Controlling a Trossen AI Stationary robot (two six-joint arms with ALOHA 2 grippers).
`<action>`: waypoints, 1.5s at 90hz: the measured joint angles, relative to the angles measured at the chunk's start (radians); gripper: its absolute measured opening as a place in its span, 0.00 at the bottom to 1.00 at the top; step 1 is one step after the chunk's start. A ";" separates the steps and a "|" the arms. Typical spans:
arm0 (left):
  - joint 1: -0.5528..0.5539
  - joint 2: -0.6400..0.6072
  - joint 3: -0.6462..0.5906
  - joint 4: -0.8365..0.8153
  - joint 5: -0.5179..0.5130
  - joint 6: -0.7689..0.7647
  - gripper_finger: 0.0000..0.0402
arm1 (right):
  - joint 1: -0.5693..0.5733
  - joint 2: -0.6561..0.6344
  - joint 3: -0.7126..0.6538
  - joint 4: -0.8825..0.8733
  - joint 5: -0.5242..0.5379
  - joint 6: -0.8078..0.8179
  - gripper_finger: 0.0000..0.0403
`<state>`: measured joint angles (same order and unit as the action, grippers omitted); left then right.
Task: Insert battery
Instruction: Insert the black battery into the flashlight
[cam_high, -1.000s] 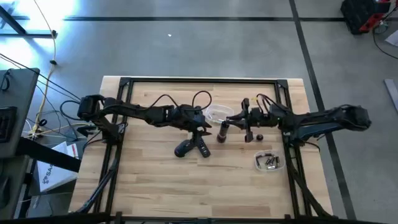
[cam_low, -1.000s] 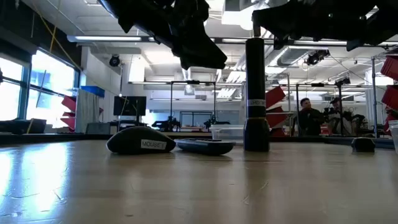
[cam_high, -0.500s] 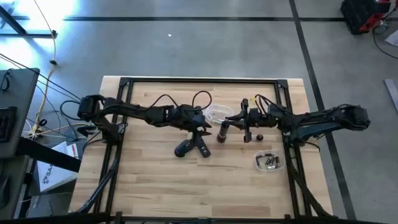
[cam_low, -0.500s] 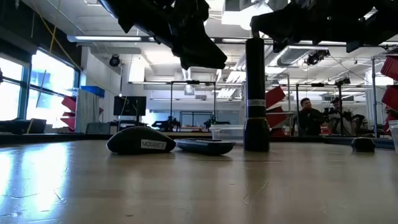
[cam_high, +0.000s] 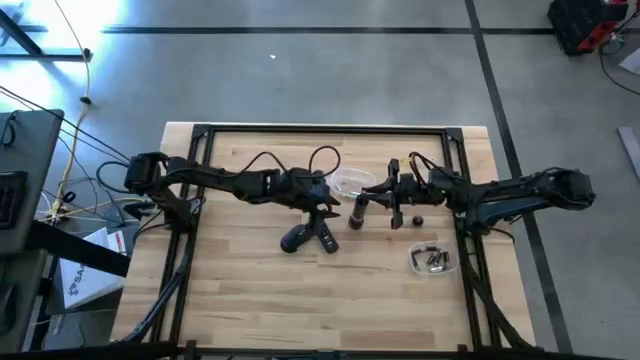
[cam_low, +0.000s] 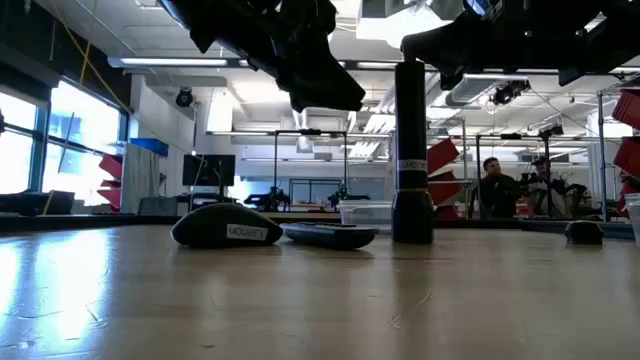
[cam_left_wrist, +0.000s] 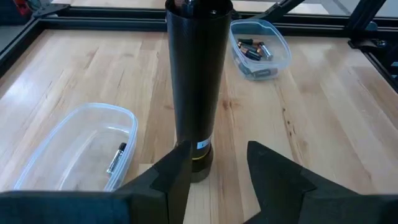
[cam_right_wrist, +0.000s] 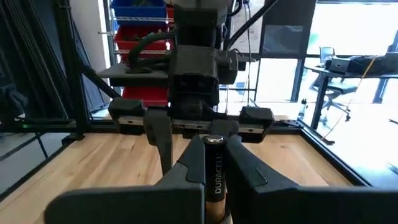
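- Your right gripper (cam_right_wrist: 211, 171) grips a black-and-copper Duracell cylinder battery (cam_right_wrist: 213, 177) between its fingers, label upright, hanging above the middle of the light wooden desk (cam_high: 250, 290).
- The tall black cylindrical flashlight body (cam_left_wrist: 198, 81) stands upright on the desk near its middle, open end up. The right wrist view does not show the tube, but the battery is at its mouth.
- Your left gripper (cam_left_wrist: 214, 165) hangs well above the desk with its fingers parted, to the left of the tube and not around it.
- Done: battery collected and raised. Left, in my judgement: push it down into the tube, release.
- A clear plastic tub of spare batteries (cam_high: 432, 259) sits toward the desk's right edge; a second clear plastic tray (cam_left_wrist: 81, 149) lies just beside the tube.
- A black computer mouse (cam_low: 228, 225) rests left of the tube.
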<state>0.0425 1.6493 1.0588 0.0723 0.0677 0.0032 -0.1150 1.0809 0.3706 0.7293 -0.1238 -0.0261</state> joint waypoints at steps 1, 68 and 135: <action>0.000 0.000 0.000 0.000 0.000 0.000 0.34 | 0.000 0.000 0.000 0.000 0.000 0.000 0.00; 0.000 0.000 0.000 0.000 0.000 -0.003 0.34 | 0.000 0.000 0.000 -0.040 0.001 0.023 0.16; -0.005 0.000 0.000 0.026 0.000 -0.010 0.34 | 0.000 -0.097 0.145 -0.422 0.057 -0.089 0.10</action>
<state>0.0380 1.6497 1.0588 0.0985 0.0673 -0.0071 -0.1146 0.9842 0.5158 0.3069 -0.0671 -0.1155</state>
